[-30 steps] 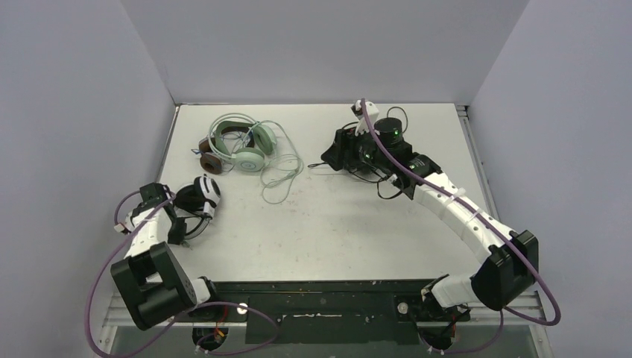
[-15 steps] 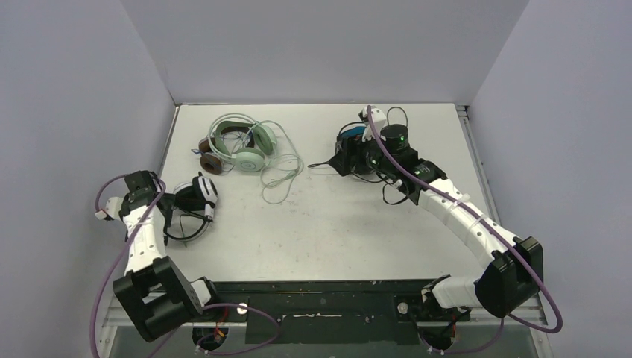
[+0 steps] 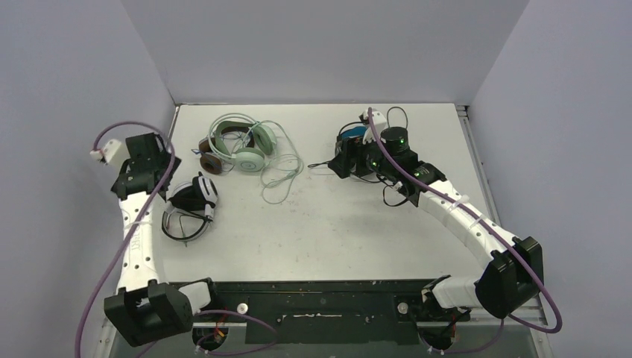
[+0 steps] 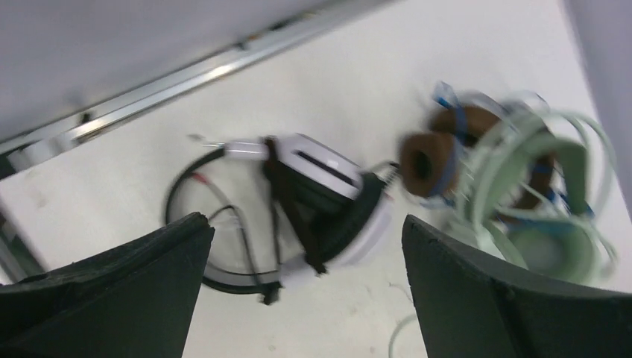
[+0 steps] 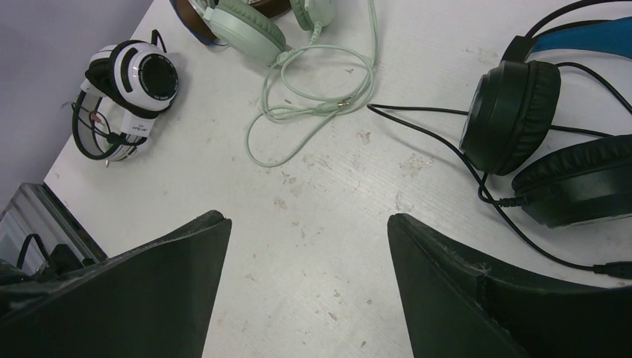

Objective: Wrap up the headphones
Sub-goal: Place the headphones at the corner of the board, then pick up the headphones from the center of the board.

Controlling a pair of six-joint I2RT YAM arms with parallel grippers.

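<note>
Left tool (image 4: 302,224) now higher, off the glossy round-cupped white headset (image 4: 328,168), wide apart; right tool (image 5: 305,218) wide too.

white headset (image 5: 145,74) w/ blk stripes, mint headset (image 5: 250,30), brown headset (image 4: 425,164); blk headset (image 5: 510,115), blue band (image 5: 596,33)

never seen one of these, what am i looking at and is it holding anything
It is a robot: two arms bolted at the near edge of a table. One picture looks down from above; the other two come from a camera on each wrist, so the dark shapes at the bottom are that arm's own fingers. Four corded headphones lie on the table: white ones on the left, green ones and brown ones piled together farther back, black ones on the right. The left pincer and the right pincer are open, holding nothing.
</note>
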